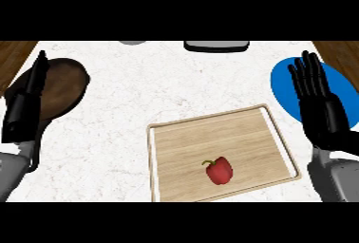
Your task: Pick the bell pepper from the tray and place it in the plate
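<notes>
A red bell pepper (219, 171) with a green stem lies on the wooden tray (210, 135), toward its near edge. The blue plate (284, 85) sits at the right of the counter, partly hidden by my right hand (319, 107). That hand is open, fingers straight and pointing away, above the plate's middle and well right of the pepper. At the left edge my left hand (24, 107) is seen edge-on with fingers straight, open and holding nothing.
A dark brown round frying pan (64, 88) lies at the left under my left hand. A grey and black object (216, 45) sits at the far edge, with a small grey item (132, 42) to its left.
</notes>
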